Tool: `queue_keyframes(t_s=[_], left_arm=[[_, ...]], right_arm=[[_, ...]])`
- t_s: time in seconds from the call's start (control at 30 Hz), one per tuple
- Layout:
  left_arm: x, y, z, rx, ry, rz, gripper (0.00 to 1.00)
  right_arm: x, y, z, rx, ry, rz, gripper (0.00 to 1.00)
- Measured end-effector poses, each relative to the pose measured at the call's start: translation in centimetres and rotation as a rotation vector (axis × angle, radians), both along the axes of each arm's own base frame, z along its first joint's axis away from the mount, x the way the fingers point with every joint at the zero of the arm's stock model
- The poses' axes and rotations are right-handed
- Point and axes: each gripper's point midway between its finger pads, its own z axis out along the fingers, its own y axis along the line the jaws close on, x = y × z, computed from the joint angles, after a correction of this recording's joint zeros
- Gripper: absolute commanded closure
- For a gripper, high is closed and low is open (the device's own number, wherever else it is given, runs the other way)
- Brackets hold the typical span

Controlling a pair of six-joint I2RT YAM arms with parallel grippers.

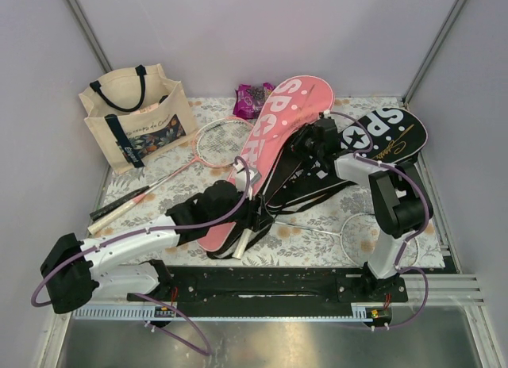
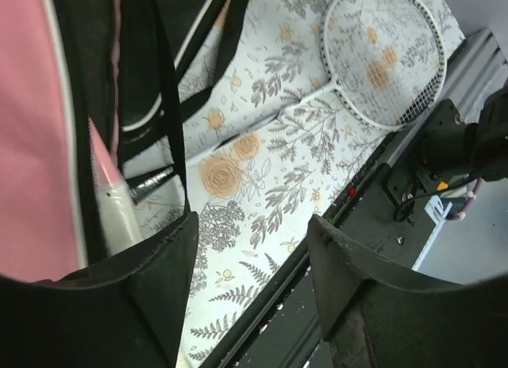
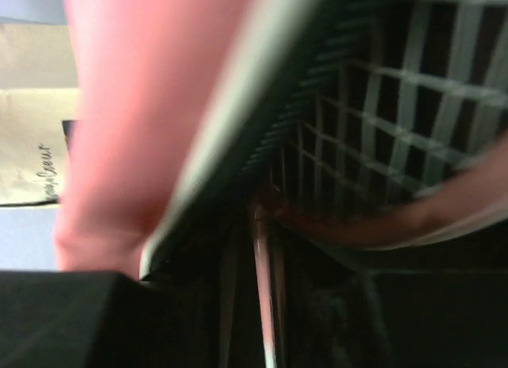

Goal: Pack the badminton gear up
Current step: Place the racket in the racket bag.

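The pink cover lies slantwise through the centre of the top view on the floral cloth. Big white letters run down it, starting "SPO"; the rest is partly hidden. To its right lies the black cover, which shows a white "SP", a white star and a line of gold script too small to read.

A racket with a pink-and-white head lies left of the pink cover, its handle pointing to the lower left. A white racket lies at the lower right, near the right arm's base.

The left gripper sits at the lower end of the pink cover. In its wrist view the fingers are spread, with only cloth between them, and black straps hang just beside them.

The right gripper is at the seam between the two covers. Its wrist view is blurred: pink fabric, a dark edge and racket strings fill it, and whether the jaws are apart or pinching cannot be told.

The cream tote stands at the upper left. In the right wrist view it carries script that seems to end in "eur". A purple snack packet lies at the top centre.
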Motion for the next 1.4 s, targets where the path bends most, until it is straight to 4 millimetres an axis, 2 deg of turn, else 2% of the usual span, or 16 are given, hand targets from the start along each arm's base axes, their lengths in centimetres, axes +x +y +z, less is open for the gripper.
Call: queue_keyframes(t_s=[0.1,0.23,0.33,0.43,0.53,0.6,0.67,0.8,0.93,1.03,1.2,1.4], left_arm=[[0.9,0.3,1.5,0.033,-0.048,0.018,0.37],[2.6,1.9,3.2,0.09,-0.114,0.085,0.36],[5.5,4.7,4.3,0.16,-0.144,0.188,0.36],[8.6,8.5,4.7,0.217,-0.151,0.311,0.36],[9.9,11.0,4.2,0.272,-0.145,0.364,0.35],[9.5,11.2,3.7,0.292,-0.131,0.333,0.33],[8.7,10.5,3.5,0.276,-0.115,0.275,0.33],[7.1,9.1,1.9,0.264,-0.089,0.192,0.3],[4.4,8.1,-0.8,0.311,-0.061,0.106,0.28],[3.2,7.5,-1.6,0.341,-0.08,0.068,0.28],[2.7,6.8,-2.3,0.387,-0.12,0.054,0.28],[3.4,7.5,-4.4,0.495,-0.141,0.094,0.3]], right_arm=[[-0.3,-0.4,-0.2,-0.025,0.007,0.005,0.48],[-1.2,-0.7,-0.6,-0.06,0.031,0.024,0.46],[-2.1,-1.2,-0.2,-0.091,0.044,0.036,0.49],[-2.9,-1.6,1.4,-0.096,0.016,0.041,0.51],[-2.9,-1.4,2.7,-0.077,-0.017,0.045,0.51],[-3.1,-1.2,2.6,-0.06,-0.015,0.051,0.51],[-3.7,-1.1,1.8,-0.052,-0.001,0.062,0.52],[-6.3,-0.5,-1.3,-0.051,0.054,0.107,0.53],[-9.2,1.4,-3.1,-0.05,0.095,0.183,0.54],[-11.0,3.1,-3.5,-0.034,0.091,0.237,0.57],[-13.6,4.2,-4.9,-0.024,0.122,0.284,0.59],[-14.4,3.8,-4.7,-0.013,0.12,0.28,0.59]])
